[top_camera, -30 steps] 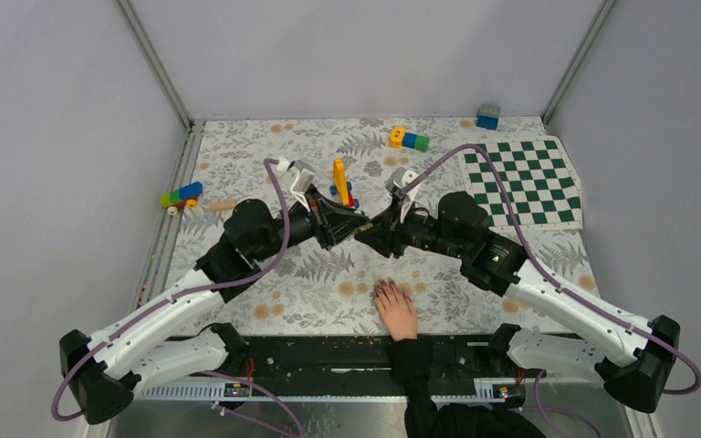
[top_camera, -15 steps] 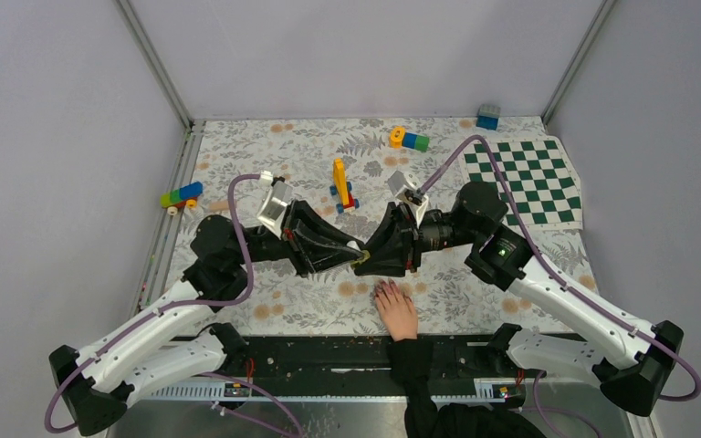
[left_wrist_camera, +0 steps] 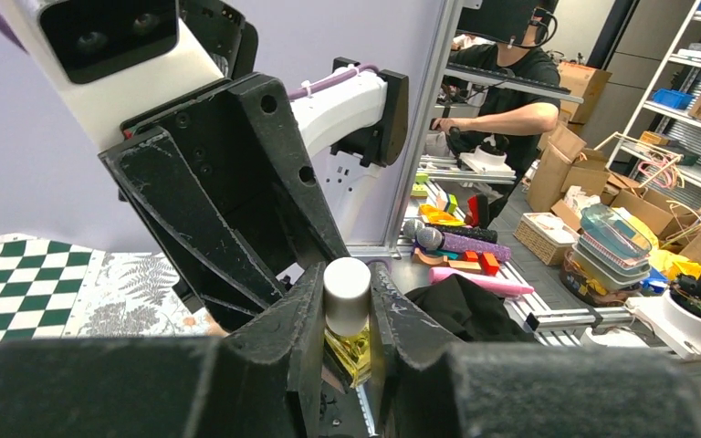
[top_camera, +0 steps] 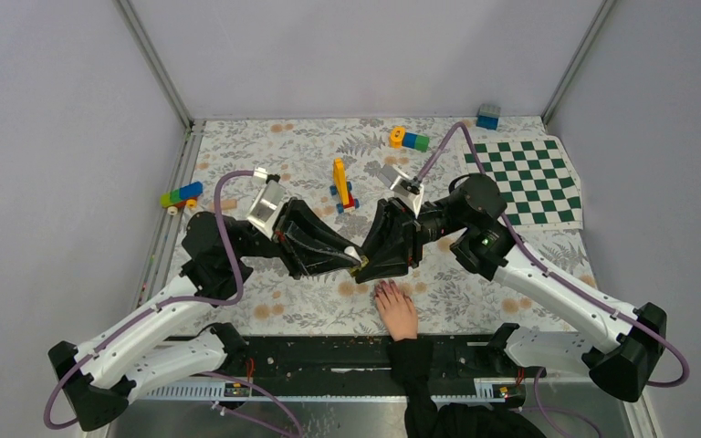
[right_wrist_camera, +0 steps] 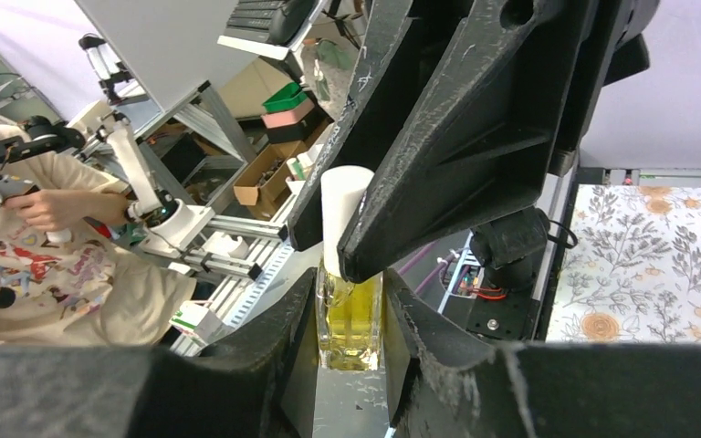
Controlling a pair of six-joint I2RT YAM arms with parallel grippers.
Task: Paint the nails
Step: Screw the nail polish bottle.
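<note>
My right gripper (right_wrist_camera: pixel 349 285) is clamped on the glass body of the polish bottle (right_wrist_camera: pixel 350 321), whose contents look yellowish. My left gripper (left_wrist_camera: pixel 347 272) is closed on its white cap (right_wrist_camera: pixel 345 205). At least that is how the right wrist view reads. From the left wrist the glass also seems to sit between my left fingers, so I can't be sure exactly where that grip ends. From above, both grippers meet tip to tip over the table (top_camera: pixel 265 146), just beyond the hand (top_camera: pixel 398 313). The hand lies flat at the near edge with its fingers pointing away from me. The nails (top_camera: pixel 385 288) are dark and sit close under the bottle, but they are too small here to tell which of them carry fresh polish. I take the step in hand to be freeing the cap so that the brush comes out. To do it well I should hold the right grip firm and the bottle upright, then turn my left wrist about the cap's own axis rather than swinging the arm. Once the cap is loose, I should lift straight along that axis so the brush clears the neck without scraping. The main risk, I think, is tilting the glass and dripping on the fingers below.
</note>
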